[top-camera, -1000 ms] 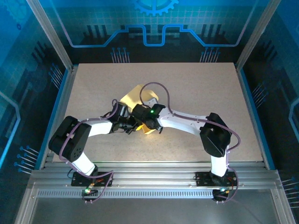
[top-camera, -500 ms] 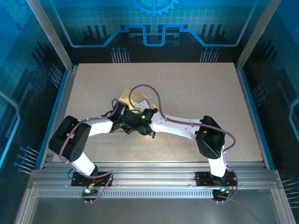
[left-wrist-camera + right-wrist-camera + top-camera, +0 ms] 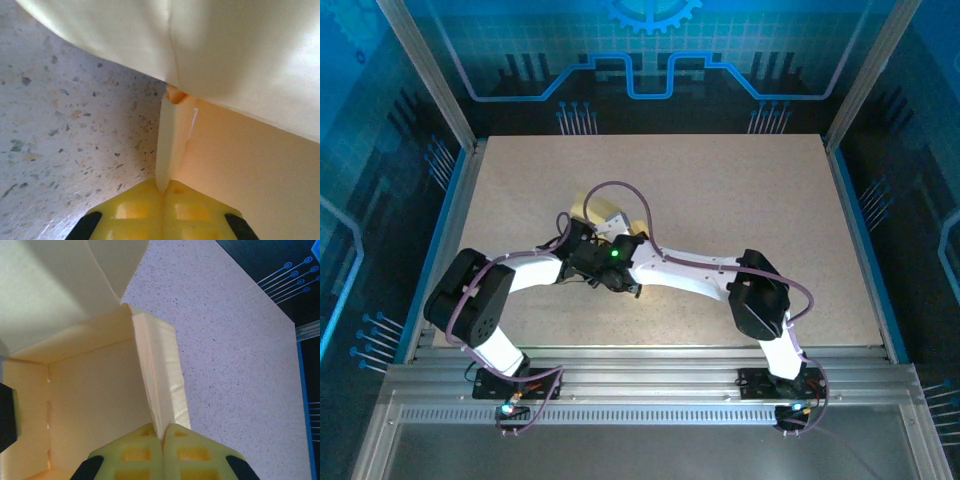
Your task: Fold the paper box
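Top external places the paper box [image 3: 588,207] left of centre on the worktop [image 3: 740,190]. It is pale yellow thin card, and both wrists meet over its near side, so just the far part peeks out beyond them. From the right wrist it reads as a half-formed box: a floor panel, upright walls meeting at an inner corner, small slits along one crease, and a loose flap leaning away at the top. One side wall is doubled over on itself and slightly wrinkled near its lower end.

The right pincer [image 3: 161,432] has its yellow fingertips pressed together on the end of that doubled wall, with no gap visible between them. The left pincer [image 3: 162,192] is likewise closed tight, nipping a thin upright edge of card. A broad pale panel of the box arches over it, and bare speckled worktop lies to its left.

A purple cable [image 3: 620,188] from the right arm loops across the box's far part. A green light [image 3: 614,253] glows on the right wrist. Blue patterned walls [image 3: 650,60] enclose the worktop, and a ribbed aluminium rail [image 3: 650,385] runs along the near edge. At the left border of the right wrist view sits a dark shape [image 3: 5,415] that I cannot identify.
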Available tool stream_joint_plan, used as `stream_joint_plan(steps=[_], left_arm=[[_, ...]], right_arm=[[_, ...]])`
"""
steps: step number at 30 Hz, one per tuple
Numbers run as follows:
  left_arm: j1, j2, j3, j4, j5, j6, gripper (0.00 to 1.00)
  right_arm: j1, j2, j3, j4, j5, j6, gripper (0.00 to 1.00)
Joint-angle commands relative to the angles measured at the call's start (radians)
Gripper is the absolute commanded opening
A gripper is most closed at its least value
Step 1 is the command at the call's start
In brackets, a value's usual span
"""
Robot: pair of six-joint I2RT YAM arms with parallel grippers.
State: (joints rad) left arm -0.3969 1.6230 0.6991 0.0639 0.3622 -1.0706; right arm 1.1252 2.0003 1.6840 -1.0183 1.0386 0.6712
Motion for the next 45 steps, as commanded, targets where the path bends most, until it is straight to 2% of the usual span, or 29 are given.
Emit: stream_joint_plan(steps=[1, 5, 7, 10, 13, 16, 20, 28, 31, 37, 45], left_arm=[[-0.019, -0.057, 0.071, -0.108, -0.055, 0.082, 0.0], [-0.018, -0.099, 0.161, -0.353, -0.168, 0.223, 0.0], [-0.018, -0.103, 0.208, -0.444, -0.188, 0.274, 0.0], [-0.019, -0.092, 0.29, -0.607, -0.234, 0.367, 0.0], [-0.019, -0.057, 0.376, -0.781, -0.327, 0.464, 0.0], [-0.018, -0.025, 0.417, -0.865, -0.425, 0.505, 0.0], [-0.019, 0.007, 0.412, -0.874, -0.445, 0.499, 0.0], [-0.019, 0.071, 0.366, -0.827, -0.453, 0.482, 0.0], [-0.018, 0.079, 0.357, -0.811, -0.449, 0.475, 0.12], [-0.019, 0.066, 0.36, -0.798, -0.433, 0.469, 0.29], [-0.004, 0.004, 0.352, -0.799, -0.43, 0.47, 0.35]], right_arm=[[-0.018, -0.079, -0.092, 0.127, -0.181, 0.08, 0.0], [-0.047, -0.16, -0.205, 0.262, -0.323, 0.137, 0.0], [-0.05, -0.18, -0.254, 0.347, -0.387, 0.174, 0.0], [-0.06, -0.178, -0.285, 0.433, -0.48, 0.239, 0.0], [-0.088, -0.147, -0.301, 0.503, -0.603, 0.285, 0.0], [-0.131, -0.107, -0.347, 0.607, -0.752, 0.318, 0.0], [-0.166, -0.067, -0.382, 0.686, -0.849, 0.337, 0.0], [-0.194, -0.013, -0.39, 0.718, -0.897, 0.352, 0.0], [-0.196, -0.008, -0.386, 0.713, -0.898, 0.351, 0.0], [-0.196, -0.006, -0.369, 0.667, -0.844, 0.33, 0.0], [-0.196, -0.01, -0.35, 0.583, -0.732, 0.298, 0.0]])
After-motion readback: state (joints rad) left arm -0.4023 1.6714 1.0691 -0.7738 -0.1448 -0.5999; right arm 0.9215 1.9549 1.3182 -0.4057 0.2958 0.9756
